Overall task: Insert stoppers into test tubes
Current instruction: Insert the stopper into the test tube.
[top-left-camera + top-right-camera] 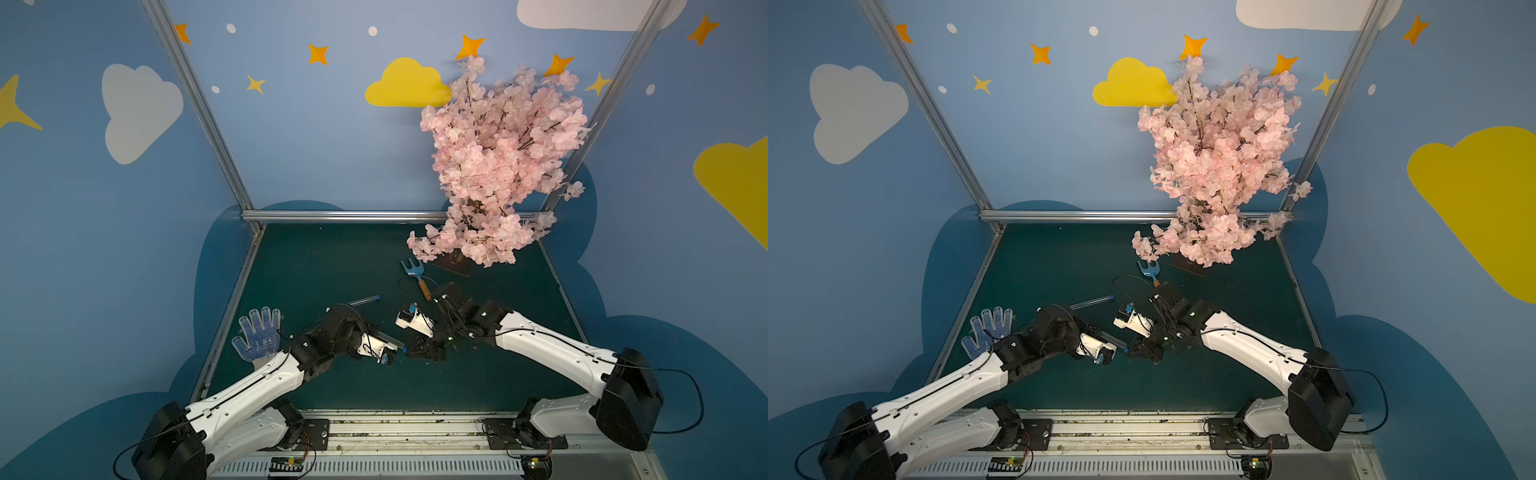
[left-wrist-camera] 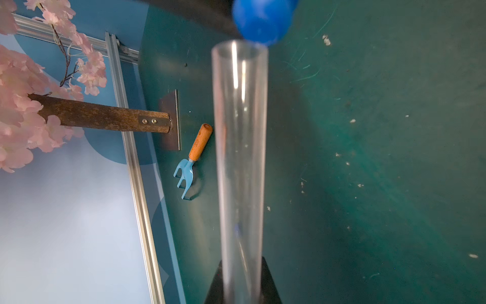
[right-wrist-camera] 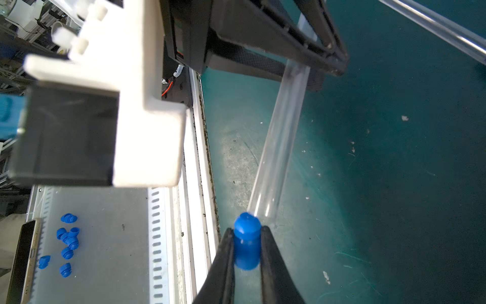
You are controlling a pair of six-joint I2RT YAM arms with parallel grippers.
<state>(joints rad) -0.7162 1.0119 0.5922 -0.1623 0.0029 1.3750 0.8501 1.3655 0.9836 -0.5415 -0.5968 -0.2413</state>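
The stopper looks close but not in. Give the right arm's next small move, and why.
Probably shift the stopper slightly sideways to centre it on the mouth before pushing. The right fingers pinch it at the rim of the test tube held in the left fingers, yet both wrist views show it off to one edge, not inside.

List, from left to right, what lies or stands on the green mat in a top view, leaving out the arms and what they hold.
glove → lying clear tube → garden fork → pink blossom tree
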